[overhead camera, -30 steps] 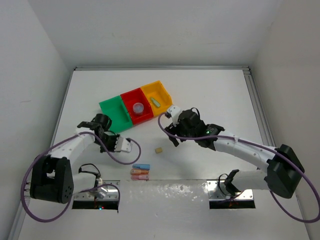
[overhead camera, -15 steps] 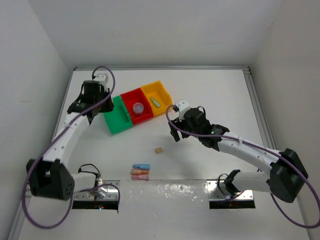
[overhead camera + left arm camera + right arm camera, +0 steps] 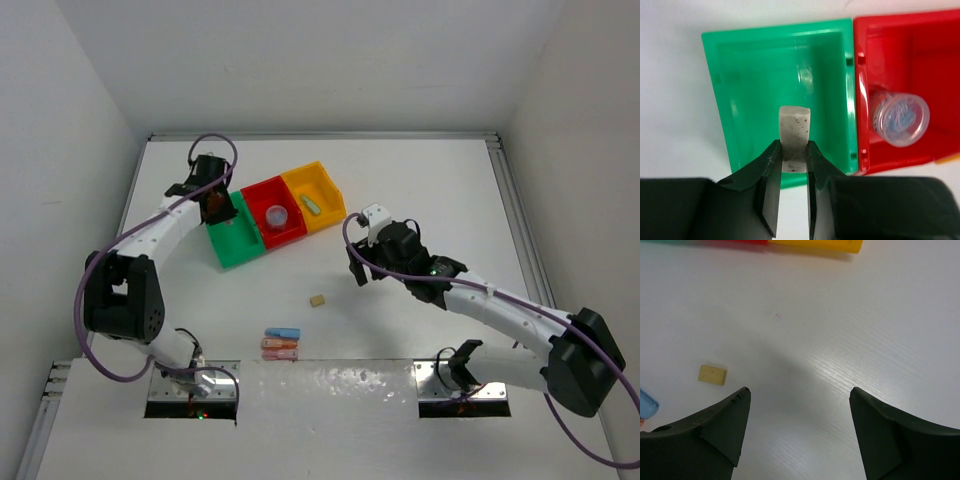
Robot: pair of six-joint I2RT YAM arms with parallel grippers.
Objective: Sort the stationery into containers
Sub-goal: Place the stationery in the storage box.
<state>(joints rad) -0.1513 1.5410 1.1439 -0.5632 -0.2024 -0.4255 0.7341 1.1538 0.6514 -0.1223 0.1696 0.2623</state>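
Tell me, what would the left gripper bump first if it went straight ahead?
Probably the floor of the green bin: the left gripper points into it, and its eraser would touch first. Depth is unclear.

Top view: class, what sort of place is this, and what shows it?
Probably a robot test cell: white table boxed by plain walls, left arm and right arm bolted at its near edge, three sorting bins.
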